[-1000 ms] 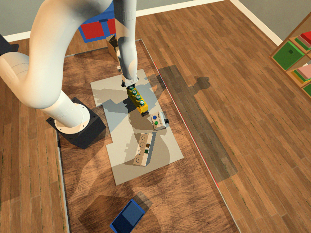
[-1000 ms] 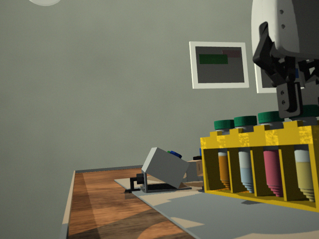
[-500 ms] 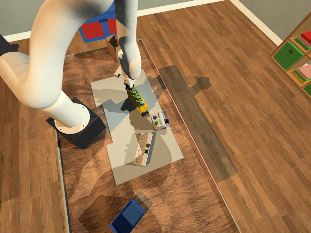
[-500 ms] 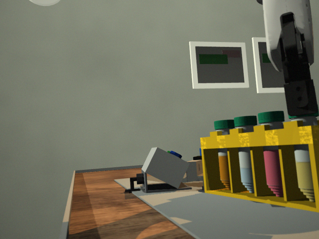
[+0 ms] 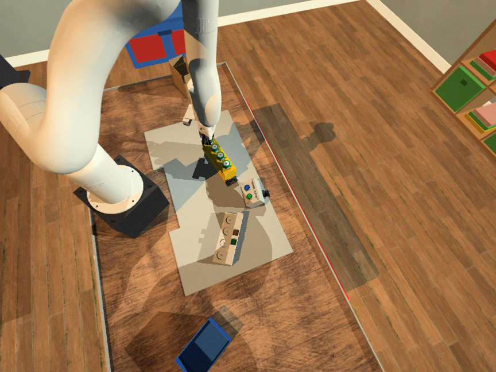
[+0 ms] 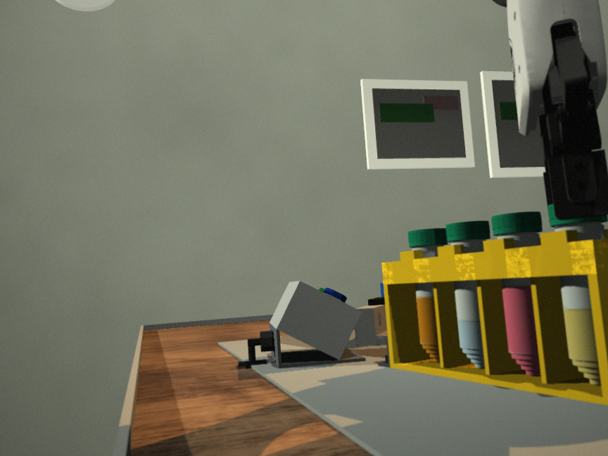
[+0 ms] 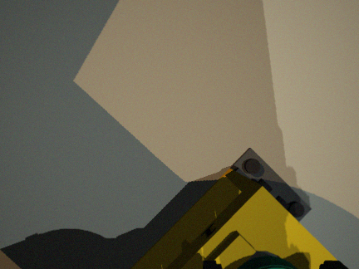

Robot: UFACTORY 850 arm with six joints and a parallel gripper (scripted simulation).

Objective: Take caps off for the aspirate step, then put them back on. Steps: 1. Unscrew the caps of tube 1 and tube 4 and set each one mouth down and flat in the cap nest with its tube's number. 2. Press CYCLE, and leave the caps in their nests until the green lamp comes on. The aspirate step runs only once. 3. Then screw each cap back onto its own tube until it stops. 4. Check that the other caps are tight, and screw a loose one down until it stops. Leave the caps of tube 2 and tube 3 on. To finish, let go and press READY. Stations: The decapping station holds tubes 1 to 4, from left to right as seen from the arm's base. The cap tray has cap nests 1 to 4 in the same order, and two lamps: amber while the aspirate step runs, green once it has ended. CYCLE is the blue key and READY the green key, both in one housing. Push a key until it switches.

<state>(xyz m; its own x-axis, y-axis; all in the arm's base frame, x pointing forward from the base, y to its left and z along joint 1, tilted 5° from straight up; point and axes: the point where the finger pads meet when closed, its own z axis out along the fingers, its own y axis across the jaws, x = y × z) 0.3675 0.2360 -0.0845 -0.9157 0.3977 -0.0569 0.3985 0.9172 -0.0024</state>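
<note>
green screw caps (image 5: 220, 155) (image 6: 467, 230) (image 7: 268, 262), a bright yellow slotted tube rack (image 5: 228, 174) (image 6: 461, 267) (image 7: 266, 216), warm brown wood-grained table (image 5: 132, 276) (image 6: 206, 393), one blue and one green key (image 5: 249, 196)

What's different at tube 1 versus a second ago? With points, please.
The hand (image 5: 207, 140) (image 6: 577, 212) (image 7: 272, 265) turned over tube 1's cap (image 5: 212, 140) (image 6: 551, 215) (image 7: 266, 262), from broadside to edge-on in the exterior view. Whether it grips is unclear. The other caps (image 5: 220, 154) (image 6: 467, 231), cap tray (image 5: 230, 252) (image 6: 370, 319) and key housing (image 5: 257, 200) (image 6: 314, 316) stayed put.
</note>
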